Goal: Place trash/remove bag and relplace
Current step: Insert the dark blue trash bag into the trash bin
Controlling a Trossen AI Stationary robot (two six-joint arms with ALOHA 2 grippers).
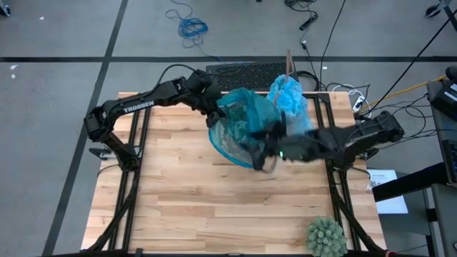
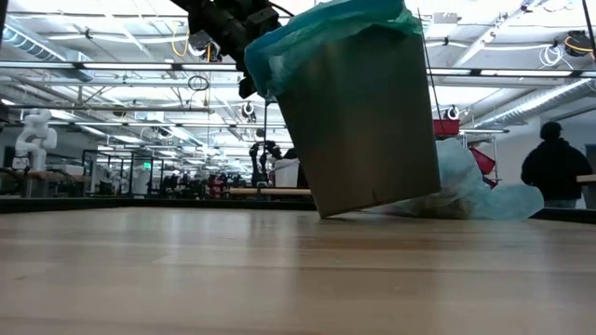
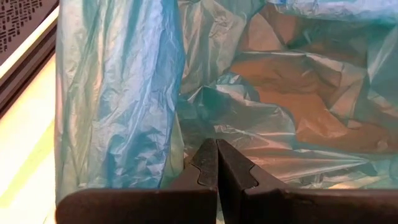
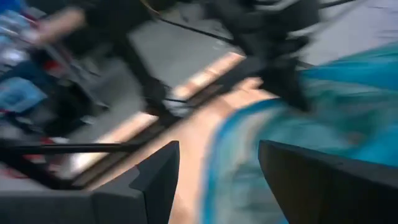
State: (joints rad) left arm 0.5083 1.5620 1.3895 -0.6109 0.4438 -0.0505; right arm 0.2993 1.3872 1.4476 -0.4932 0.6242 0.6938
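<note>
A dark bin [image 2: 363, 121] stands tilted at the table's far middle, lined with a teal-green bag [image 1: 239, 125] turned over its rim [image 2: 326, 23]. Only the bin's lower left edge [image 2: 324, 214] rests on the table. My left gripper [image 3: 216, 163] is shut at the rim's left side [image 1: 213, 106]. My right gripper [image 4: 217, 149] hangs open near the bin's near right side [image 1: 265, 158], with nothing between its fingers. The pale blue bag [image 1: 289, 96] lies crumpled behind the bin on the table [image 2: 475, 191], with brownish stuff showing through its lower part. My left gripper is shut at the teal-green bag's turned-over edge [image 3: 205, 134] on the bin's left rim. It slants down from the table's far left. Its own fingers hide how much plastic lies between them. The bin hangs tilted from this side, its lower left edge on the table.
A spiky green ball [image 1: 326, 235] sits at the table's near right corner. A black grid-topped object [image 1: 243, 69] lies along the far edge behind the bin. Bare wood [image 1: 214, 207] fills the near half. A person [image 2: 556, 163] stands in the room beyond.
</note>
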